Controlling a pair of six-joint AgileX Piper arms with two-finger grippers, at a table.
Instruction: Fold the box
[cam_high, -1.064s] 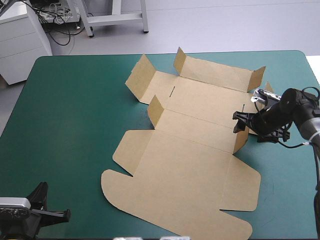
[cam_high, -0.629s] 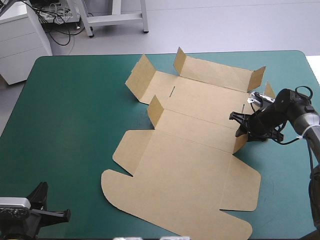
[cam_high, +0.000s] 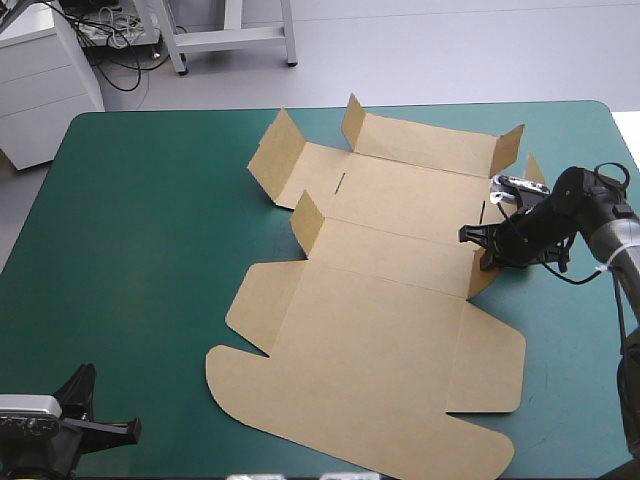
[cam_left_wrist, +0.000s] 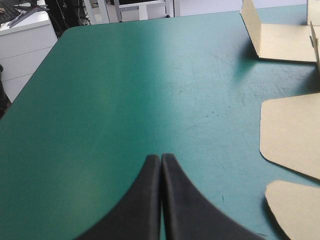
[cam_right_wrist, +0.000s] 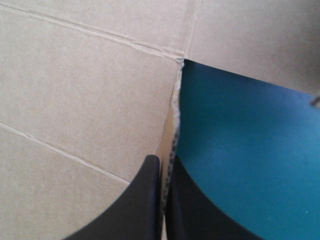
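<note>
One brown box (cam_high: 370, 330) is lying as a cut sheet on the teal-green cover (cam_high: 150, 260), and two grippers are showing. The right gripper (cam_right_wrist: 162, 161) is pinching a raised flap (cam_high: 483, 278) at the sheet's side. Its black fingers (cam_right_wrist: 145, 200) are all but closed, with the board's rim running between them. Only its own wrist view is revealing that grip; the high view is giving just the arm reaching in beside the flap. The left gripper (cam_left_wrist: 161, 158) is pointing across bare cover with its fingers pressed together and holding nothing, the box lying ahead of it and off to one side.
</note>
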